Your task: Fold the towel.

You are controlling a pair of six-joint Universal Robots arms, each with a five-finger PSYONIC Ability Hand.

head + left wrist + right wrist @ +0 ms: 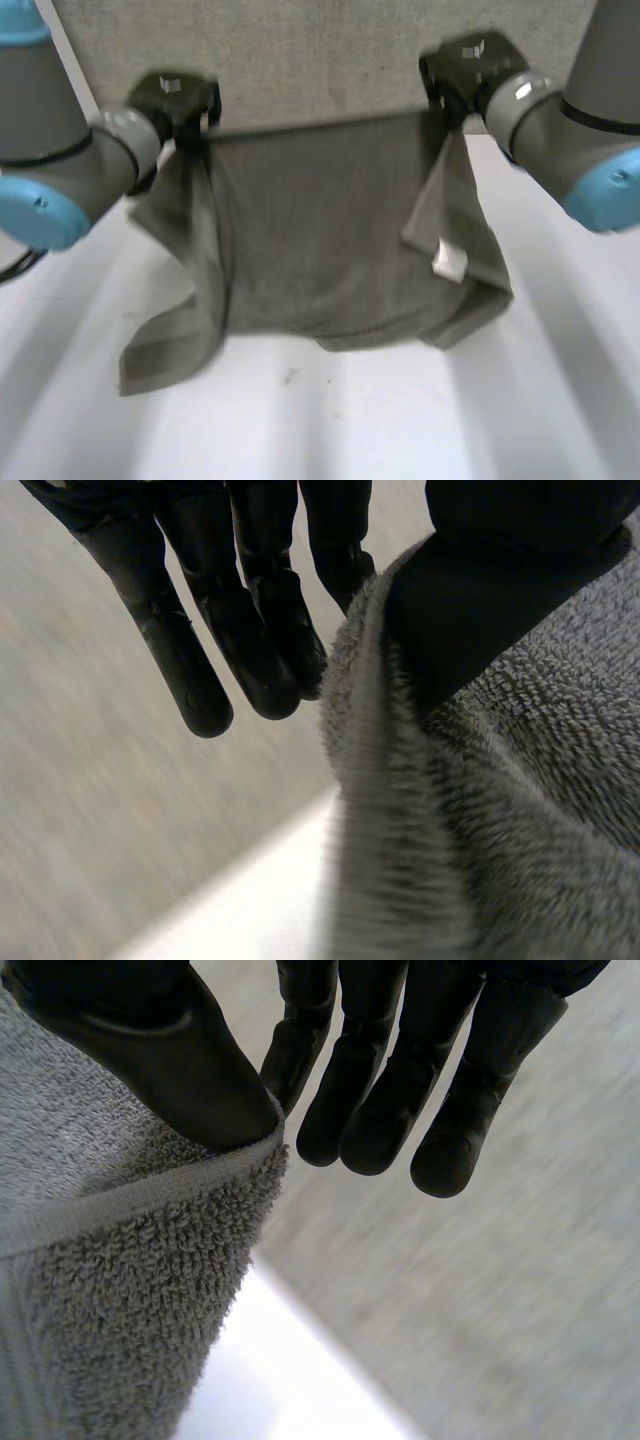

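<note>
Left hand (178, 103) pinches one upper corner of a grey terry-cloth towel (320, 230) between thumb and fingers. The right hand (462, 68) is clamped likewise on the other corner, and the cloth is slung between them with its lower part resting on the white bench (330, 420). Both holds sit close to the hem, so a sharp tug could likely slip a corner free. The towel sags unevenly, its left side trailing lower, with a white label (449, 262) showing at right.

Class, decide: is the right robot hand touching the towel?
Touching. The right wrist view shows the right robot hand with its thumb pressed on the towel at its hemmed edge, pinching it against a finger.
</note>
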